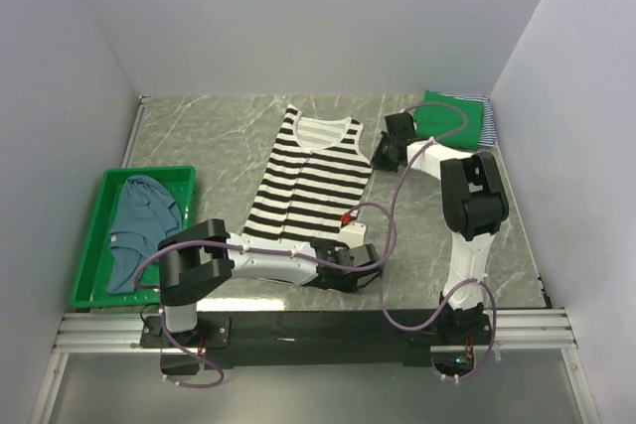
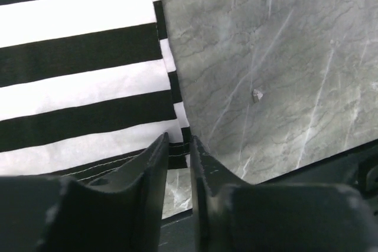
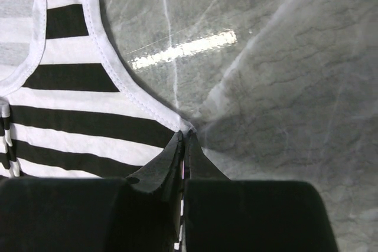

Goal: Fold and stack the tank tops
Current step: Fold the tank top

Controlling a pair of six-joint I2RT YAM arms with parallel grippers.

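While your right claw (image 3: 183,135) pinches shut on underarm corner of bold black-white striped cloth tank top (image 1: 308,181), flat mid grey marbled counter (image 1: 209,146), left claw (image 2: 177,141) narrow around hem corner; grip unclear. Dusty blue top (image 1: 134,225) in green plastic bin (image 1: 99,255), left. Folded green top (image 1: 445,116) far right.

**Four tank tops, one bin, two arms**

Four tank tops are in view from above. One black-and-white striped top (image 1: 310,181) lies at center and one dusty blue top (image 1: 139,225) at left. At upper right, one green top (image 1: 442,114) lies over one thin-striped top (image 1: 488,118). One green bin (image 1: 91,245) is at left. Two robot arms, the left arm (image 1: 268,263) and the right arm (image 1: 475,201), share one marbled table (image 1: 219,136).
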